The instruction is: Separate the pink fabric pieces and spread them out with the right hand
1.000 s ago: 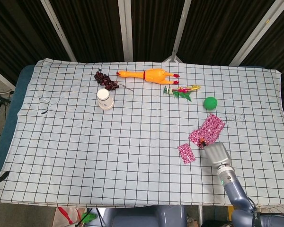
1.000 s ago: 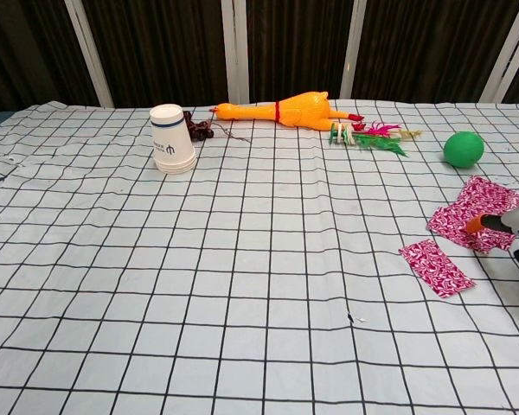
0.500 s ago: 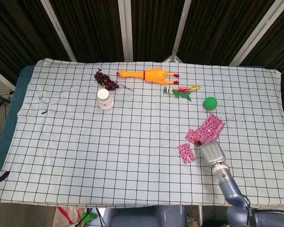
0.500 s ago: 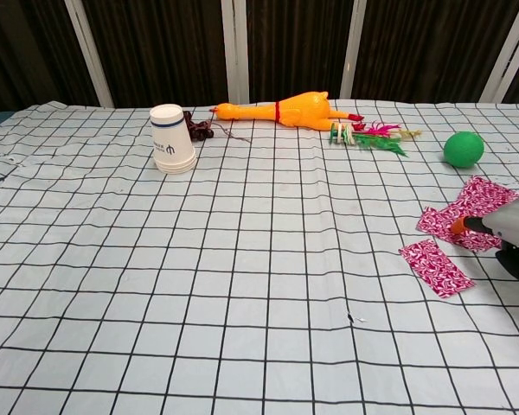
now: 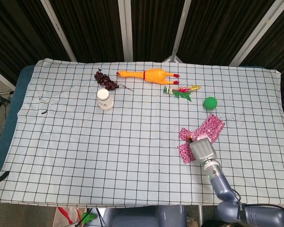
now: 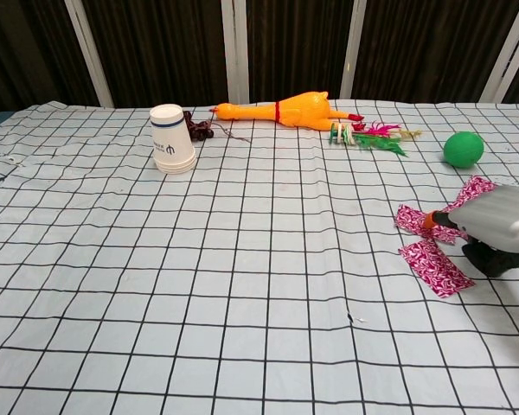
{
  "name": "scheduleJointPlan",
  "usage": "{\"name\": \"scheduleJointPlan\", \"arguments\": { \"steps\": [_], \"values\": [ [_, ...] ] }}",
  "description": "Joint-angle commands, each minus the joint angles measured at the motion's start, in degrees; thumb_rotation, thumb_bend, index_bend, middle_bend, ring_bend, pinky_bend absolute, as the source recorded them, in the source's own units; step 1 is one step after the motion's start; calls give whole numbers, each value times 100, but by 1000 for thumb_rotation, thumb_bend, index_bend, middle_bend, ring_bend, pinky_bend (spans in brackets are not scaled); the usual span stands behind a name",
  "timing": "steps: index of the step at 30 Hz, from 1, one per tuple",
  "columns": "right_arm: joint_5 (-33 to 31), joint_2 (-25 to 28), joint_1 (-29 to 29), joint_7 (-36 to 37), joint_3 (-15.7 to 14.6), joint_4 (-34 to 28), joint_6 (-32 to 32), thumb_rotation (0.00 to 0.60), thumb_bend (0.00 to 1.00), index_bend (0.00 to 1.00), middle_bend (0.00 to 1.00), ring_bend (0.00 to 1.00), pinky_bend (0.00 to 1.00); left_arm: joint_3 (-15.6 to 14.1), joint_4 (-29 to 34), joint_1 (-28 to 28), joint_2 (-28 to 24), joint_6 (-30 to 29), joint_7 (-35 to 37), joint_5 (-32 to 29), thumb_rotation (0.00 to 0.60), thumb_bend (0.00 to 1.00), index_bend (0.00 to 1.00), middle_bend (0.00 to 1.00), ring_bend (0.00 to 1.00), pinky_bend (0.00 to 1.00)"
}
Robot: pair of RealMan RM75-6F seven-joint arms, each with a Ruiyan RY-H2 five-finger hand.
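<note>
My right hand [image 5: 202,150] [image 6: 495,230] is low over the table at the front right, its orange fingertip [image 6: 430,220] pointing left. It holds one pink patterned fabric piece [image 5: 185,134] [image 6: 413,218] by its near edge. A second pink piece [image 5: 212,126] [image 6: 473,189] lies just behind the hand, toward the green ball. A third, smaller pink piece [image 5: 183,152] [image 6: 435,267] lies flat in front of the fingertip, partly under the hand in the head view. The left hand's dark fingertip shows at the left edge of the head view.
A green ball [image 5: 209,102] [image 6: 463,149] sits behind the fabric. Further back lie a feathered toy [image 5: 181,91], a rubber chicken [image 5: 148,75] [image 6: 281,110], dark grapes [image 5: 106,80] and an upturned white cup [image 5: 104,99] [image 6: 172,138]. The checked tablecloth [image 5: 85,142] covers the table.
My right hand has moved left and slightly farther back, dragging one pink piece off the back piece toward the small one. The small piece and the back piece have stayed put.
</note>
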State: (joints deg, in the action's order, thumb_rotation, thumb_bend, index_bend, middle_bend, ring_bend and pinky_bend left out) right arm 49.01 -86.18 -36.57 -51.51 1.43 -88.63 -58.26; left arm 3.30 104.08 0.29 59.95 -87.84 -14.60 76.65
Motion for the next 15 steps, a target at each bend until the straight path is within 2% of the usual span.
{"name": "scheduleJointPlan", "arguments": {
  "steps": [1,15],
  "values": [
    [-86,-125,-118,-96,62,40,38,600,731,159,809,815,643,-4,-5,-2,-4,6,15,8,600,204,99,34,55,169],
    [-591,-497,-557,-426,264,129,15,600,732,159,810,815,643,-8,-18,-15,-15,27,42,10,600,204,99,34,55,169]
  ]
}}
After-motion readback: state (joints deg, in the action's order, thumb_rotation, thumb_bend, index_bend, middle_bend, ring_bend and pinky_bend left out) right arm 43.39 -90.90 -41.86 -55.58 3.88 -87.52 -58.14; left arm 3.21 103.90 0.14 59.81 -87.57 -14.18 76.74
